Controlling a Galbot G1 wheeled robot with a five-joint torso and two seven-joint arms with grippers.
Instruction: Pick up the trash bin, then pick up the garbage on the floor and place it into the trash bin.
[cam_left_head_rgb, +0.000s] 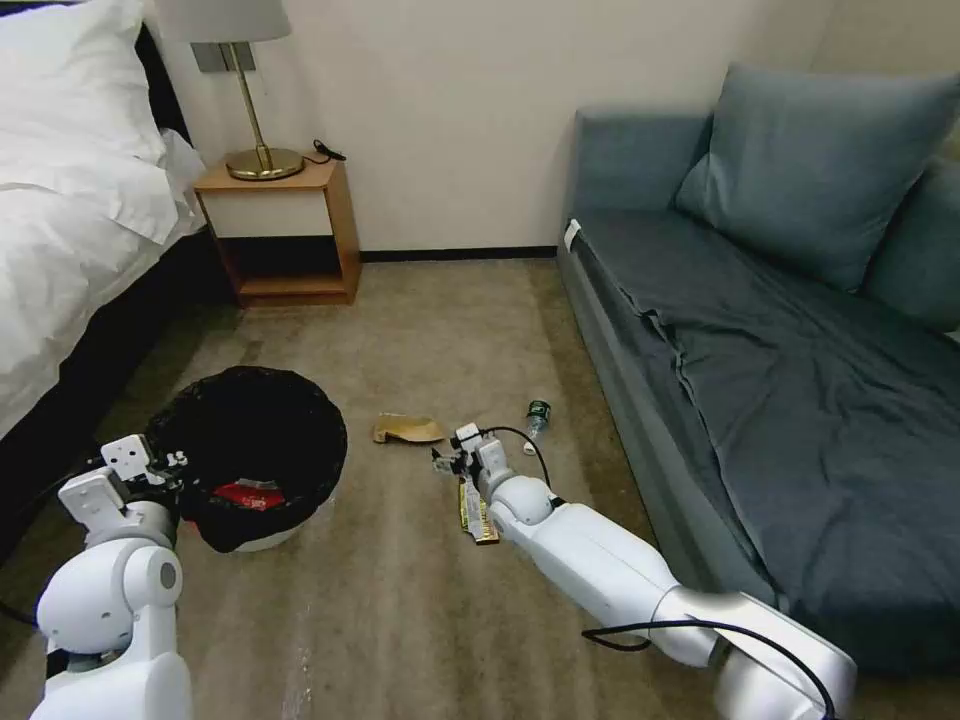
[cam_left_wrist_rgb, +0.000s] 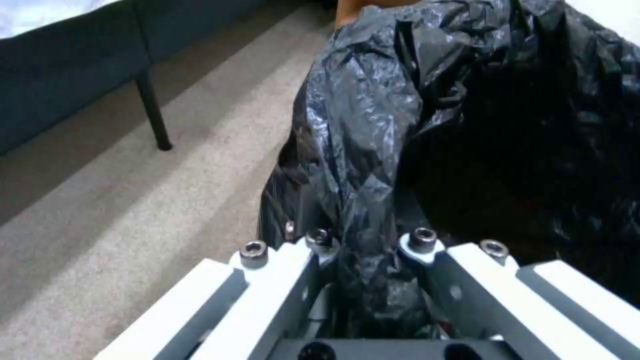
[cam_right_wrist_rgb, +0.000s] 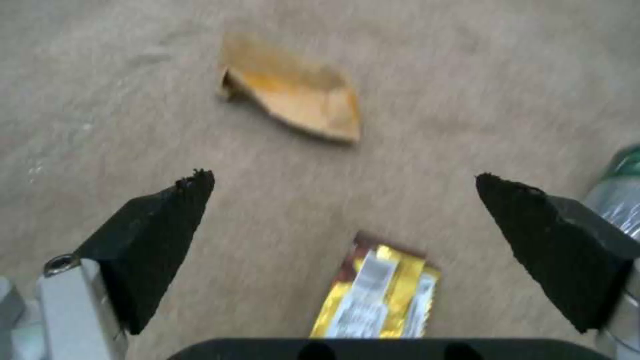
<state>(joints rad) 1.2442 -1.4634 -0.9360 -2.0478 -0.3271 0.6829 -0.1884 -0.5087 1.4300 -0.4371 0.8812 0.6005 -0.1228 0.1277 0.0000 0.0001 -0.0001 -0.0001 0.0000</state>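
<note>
Down on tan carpet (cam_left_head_rgb: 420, 330) — right end effector (cam_right_wrist_rgb: 343, 182) spread over gold wrapper (cam_right_wrist_rgb: 380, 297), left end effector (cam_left_wrist_rgb: 367, 245) pinching bin liner (cam_left_wrist_rgb: 360, 140).

a small round white plastic trash bin (cam_left_head_rgb: 262, 540) with a shiny black bag leans to one side, a red-and-white snack packet (cam_left_head_rgb: 248, 494) inside. on the carpet lie a tan cardboard scrap (cam_left_head_rgb: 407, 429), a long gold wrapper (cam_left_head_rgb: 474, 513) and a small clear green-labelled bottle (cam_left_head_rgb: 538, 415).

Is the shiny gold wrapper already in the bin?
No, the gold wrapper lies on the carpet between the open right gripper's fingers.
</note>
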